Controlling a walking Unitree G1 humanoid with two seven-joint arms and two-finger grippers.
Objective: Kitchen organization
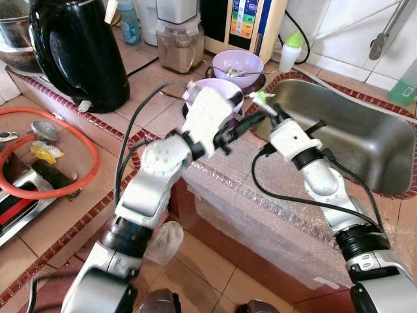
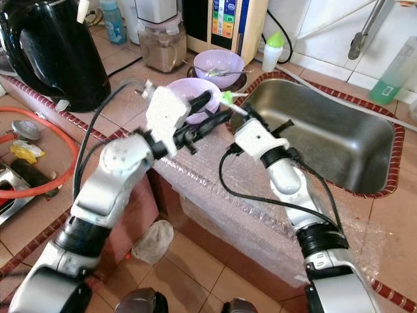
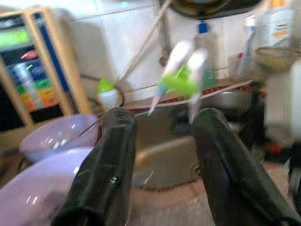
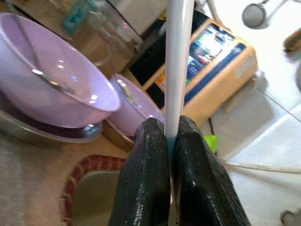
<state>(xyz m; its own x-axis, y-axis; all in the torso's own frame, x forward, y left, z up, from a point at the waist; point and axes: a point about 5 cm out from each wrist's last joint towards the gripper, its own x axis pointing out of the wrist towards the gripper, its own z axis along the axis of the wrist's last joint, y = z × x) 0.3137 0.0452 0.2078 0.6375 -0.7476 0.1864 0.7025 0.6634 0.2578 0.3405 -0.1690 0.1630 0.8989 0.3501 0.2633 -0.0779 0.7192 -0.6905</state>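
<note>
My right gripper (image 1: 269, 109) is shut on a thin white stick with a green part, like a toothbrush (image 1: 259, 99), held up at the left rim of the steel sink (image 1: 365, 153). In the right wrist view the pads (image 4: 150, 155) clamp the white handle (image 4: 178, 61). My left gripper (image 2: 207, 112) is open just left of the stick, above the near purple bowl (image 2: 182, 91). Its wrist view shows the green-and-white stick (image 3: 181, 77), blurred, beyond the spread fingers (image 3: 113, 155). A second purple bowl (image 1: 238, 64) with a spoon stands behind.
A black kettle (image 1: 78, 52) stands at the back left, with a blender jar (image 1: 179, 45), a panelled appliance (image 1: 251, 23) and a green-capped bottle (image 1: 290, 52) along the wall. An orange hose (image 1: 58, 179) loops over the stove on the left. Bubble wrap (image 1: 273, 215) hangs over the counter front.
</note>
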